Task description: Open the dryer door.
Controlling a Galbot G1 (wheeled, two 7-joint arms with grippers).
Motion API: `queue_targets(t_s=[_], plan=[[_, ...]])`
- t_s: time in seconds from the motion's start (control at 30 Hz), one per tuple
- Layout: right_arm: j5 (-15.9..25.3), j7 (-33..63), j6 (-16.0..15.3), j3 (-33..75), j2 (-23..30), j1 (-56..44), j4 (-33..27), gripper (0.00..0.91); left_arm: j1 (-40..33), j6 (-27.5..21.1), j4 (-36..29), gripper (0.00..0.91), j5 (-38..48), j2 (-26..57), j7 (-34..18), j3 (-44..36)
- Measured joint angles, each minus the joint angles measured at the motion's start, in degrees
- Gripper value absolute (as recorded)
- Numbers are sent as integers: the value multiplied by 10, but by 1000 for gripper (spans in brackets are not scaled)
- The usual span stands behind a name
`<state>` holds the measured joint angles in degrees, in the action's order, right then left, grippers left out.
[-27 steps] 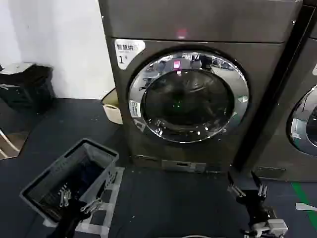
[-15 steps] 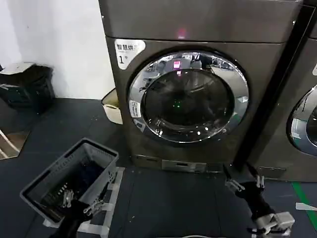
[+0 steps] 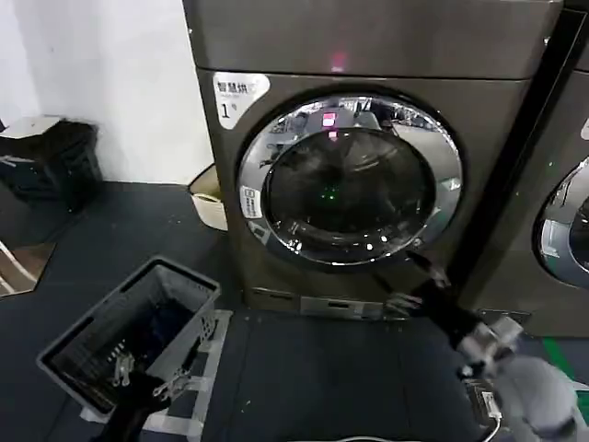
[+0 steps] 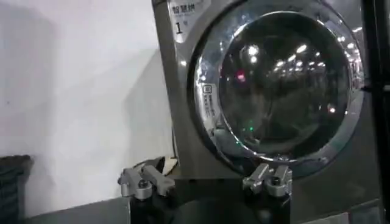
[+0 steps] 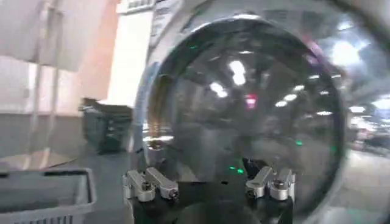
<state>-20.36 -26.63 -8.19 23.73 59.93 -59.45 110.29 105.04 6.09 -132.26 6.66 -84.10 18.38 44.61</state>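
Grey plastic is showing nearest in the head view, where a slatted laundry basket (image 3: 129, 331) is sitting on the dark floor (image 3: 304, 378) towards its near left corner, over strips of pale tape. The left tool (image 3: 147, 379) is hanging low beside the basket's near wall, its fingers standing apart; in the left wrist view the same left tool (image 4: 206, 182) is showing two metal fingertips with a wide gap between them, pointing at the machine from some way off. Farther in, the right tool (image 3: 419, 281) is reaching up from the near right side of the floor towards the lower right part of the dryer door (image 3: 350, 180), its two fingertips spread apart and lying just at the chrome ring; whether they are touching the ring cannot be told. In the right wrist view the right tool (image 5: 209, 182) is also standing parted, with the dryer door (image 5: 244, 103) looming close behind it. The door is sitting shut and flush in the front of the dark grey dryer (image 3: 368, 46), below a white "1" sticker (image 3: 237, 92). A second chrome-ringed door (image 3: 566, 226) is showing on the neighbouring machine at the right, and a white wall (image 3: 101, 83) is standing behind at the left.
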Motion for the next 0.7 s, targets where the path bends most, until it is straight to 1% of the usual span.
queue_targets(t_s=[0.1,0.3,0.53,0.7], plan=[[17,-4,1,-51,12,50,-36,907,5,1,0,907,0,-7,5,-8],[16,-2,-3,-121,35,136,-98,907,16,5,-13,907,-5,-14,4,-7],[14,1,-12,-182,60,225,-156,907,26,16,-19,907,-9,-19,7,-9],[19,2,-14,-214,93,278,-202,907,25,18,-17,907,-9,-18,15,-11]])
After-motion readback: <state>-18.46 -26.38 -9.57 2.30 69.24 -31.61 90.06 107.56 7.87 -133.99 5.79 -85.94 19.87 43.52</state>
